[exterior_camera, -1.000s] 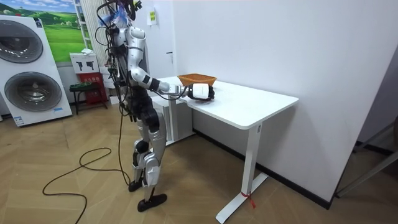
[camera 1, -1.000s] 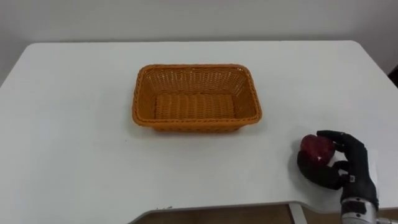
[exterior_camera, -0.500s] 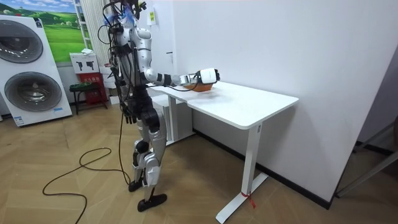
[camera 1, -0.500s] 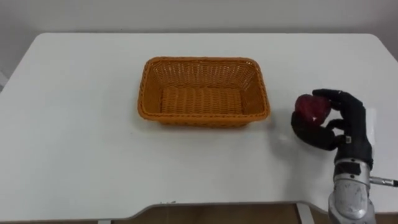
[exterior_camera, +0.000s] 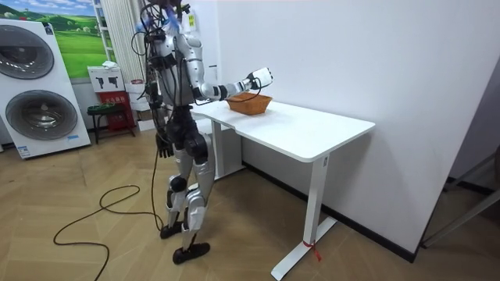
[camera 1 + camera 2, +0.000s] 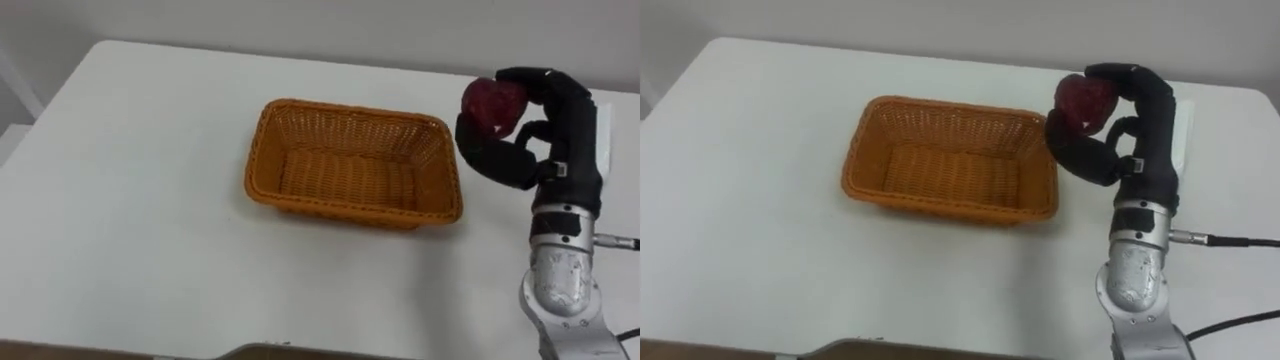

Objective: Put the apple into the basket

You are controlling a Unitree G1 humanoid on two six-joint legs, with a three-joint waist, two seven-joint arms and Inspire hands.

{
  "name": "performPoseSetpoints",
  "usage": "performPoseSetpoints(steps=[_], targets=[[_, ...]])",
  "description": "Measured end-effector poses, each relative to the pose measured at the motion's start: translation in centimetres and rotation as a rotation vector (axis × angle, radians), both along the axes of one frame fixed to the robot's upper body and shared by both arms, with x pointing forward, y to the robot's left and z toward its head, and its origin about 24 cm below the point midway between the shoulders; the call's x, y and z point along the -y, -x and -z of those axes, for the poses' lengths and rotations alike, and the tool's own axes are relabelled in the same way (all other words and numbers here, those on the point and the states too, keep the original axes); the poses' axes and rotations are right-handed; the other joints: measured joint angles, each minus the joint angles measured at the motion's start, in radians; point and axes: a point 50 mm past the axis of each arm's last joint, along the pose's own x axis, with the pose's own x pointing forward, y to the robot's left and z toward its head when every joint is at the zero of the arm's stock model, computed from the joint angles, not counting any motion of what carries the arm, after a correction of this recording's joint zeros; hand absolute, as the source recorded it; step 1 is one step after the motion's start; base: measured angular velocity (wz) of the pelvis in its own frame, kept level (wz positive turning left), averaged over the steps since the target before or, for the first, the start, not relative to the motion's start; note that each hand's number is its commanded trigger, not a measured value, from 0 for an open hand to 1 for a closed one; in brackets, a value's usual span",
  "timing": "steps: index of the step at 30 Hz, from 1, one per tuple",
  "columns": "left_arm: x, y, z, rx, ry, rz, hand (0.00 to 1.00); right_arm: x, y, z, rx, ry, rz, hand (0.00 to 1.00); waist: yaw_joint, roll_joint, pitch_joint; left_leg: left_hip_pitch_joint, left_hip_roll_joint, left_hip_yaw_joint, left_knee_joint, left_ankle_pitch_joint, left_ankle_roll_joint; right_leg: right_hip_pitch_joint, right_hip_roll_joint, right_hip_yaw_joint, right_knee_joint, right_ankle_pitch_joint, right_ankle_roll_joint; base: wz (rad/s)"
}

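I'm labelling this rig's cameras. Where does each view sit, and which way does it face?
Left eye view: on the robot's head, looking down at the table and basket; its right hand, curled round the apple, enters from the right.
Right eye view: beside it, same downward look, same hand.
Room view: standing off in the room, facing the table; whole robot, left hand by its hip.
Shared: all three show basket and raised right hand.

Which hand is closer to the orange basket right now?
Right. The right hand, curled round the apple, is held up by the basket's right end; the left hand hangs at the robot's side, far from it.
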Motion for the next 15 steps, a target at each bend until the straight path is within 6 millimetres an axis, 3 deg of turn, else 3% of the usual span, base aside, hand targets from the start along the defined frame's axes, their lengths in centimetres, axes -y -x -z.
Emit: performPoseSetpoints(steps=[1,2,3,4,5,6,7,8,9,10,15], targets=[[-0.4,-0.4,-0.1,0.016,-0.015,0.002,0.00,-0.6,-0.3,-0.1,0.001,0.004,-0.035,1.00,0.018,-0.003,0.0005,-0.003,0.009,-0.076,0.000,0.000,0.000,-0.041,0.039,0.062,-0.068,0.011,-0.023,-0.43],[-0.6,-0.2,-0.2,0.012,-0.023,0.000,0.00,-1.0,-0.5,-0.3,0.006,0.011,-0.060,1.00,0.022,-0.009,0.0015,-0.008,0.012,-0.090,0.004,-0.001,-0.002,-0.062,0.049,0.082,-0.110,0.064,-0.051,-0.25],[-0.5,0.5,-0.2,-0.008,-0.028,0.003,0.00,-1.6,-0.5,-0.3,0.004,0.022,-0.087,1.00,0.000,-0.006,-0.0067,-0.020,0.023,-0.064,0.009,0.000,-0.027,-0.046,0.054,0.047,-0.107,0.107,-0.064,0.21],[-0.5,0.5,-0.1,-0.014,-0.027,0.015,0.00,-1.7,-0.5,-0.2,0.000,0.033,-0.098,1.00,-0.021,-0.010,-0.0048,-0.023,0.022,0.016,0.007,0.003,-0.044,-0.030,0.048,0.051,-0.107,0.108,-0.064,0.52],[-0.4,0.3,-0.1,-0.012,-0.025,0.021,0.00,-1.7,-0.5,-0.3,0.000,0.037,-0.098,1.00,-0.030,-0.018,0.0000,-0.029,0.024,0.052,0.000,0.005,-0.047,-0.023,0.046,0.063,-0.109,0.108,-0.064,0.67],[-0.2,-0.5,-0.1,0.003,-0.020,0.046,0.00,-1.6,-0.5,-0.4,0.004,0.042,-0.099,0.88,-0.034,-0.013,-0.0028,-0.060,0.022,0.110,-0.031,0.027,-0.023,-0.020,0.041,0.117,-0.110,0.107,-0.063,0.61],[-0.2,-0.8,-0.1,0.007,-0.021,0.056,0.00,-1.7,-0.5,-0.4,-0.001,0.042,-0.102,0.54,-0.029,-0.027,-0.0070,-0.055,0.018,0.138,-0.027,0.055,-0.015,-0.021,0.035,0.141,-0.108,0.102,-0.054,0.47],[-0.2,-0.8,-0.1,0.004,-0.021,0.063,0.00,-1.9,-0.6,-0.5,-0.003,0.046,-0.121,0.31,-0.021,-0.028,-0.0049,-0.046,0.018,0.139,-0.032,0.058,-0.014,-0.021,0.037,0.137,-0.104,0.101,-0.051,0.05],[-0.1,-0.6,0.0,-0.006,-0.019,0.063,0.00,-2.3,-0.6,-0.4,-0.012,0.050,-0.156,0.00,0.003,-0.029,-0.0022,-0.030,0.015,0.136,-0.032,0.058,-0.014,-0.018,0.037,0.130,-0.098,0.096,-0.043,-0.19],[-0.1,-0.2,0.1,-0.027,-0.017,0.057,0.00,-2.7,-0.6,-0.4,-0.018,0.061,-0.186,0.00,0.023,-0.031,-0.0034,-0.021,0.009,0.127,-0.031,0.058,-0.014,-0.005,0.038,0.115,-0.104,0.096,-0.043,-0.13],[0.1,0.3,0.2,-0.053,-0.001,0.050,0.00,-3.9,-0.7,-0.4,-0.032,0.095,-0.269,0.00,0.027,-0.024,0.0011,-0.025,-0.005,0.130,-0.031,0.058,-0.014,0.013,0.025,0.085,-0.111,0.094,-0.040,0.16]])
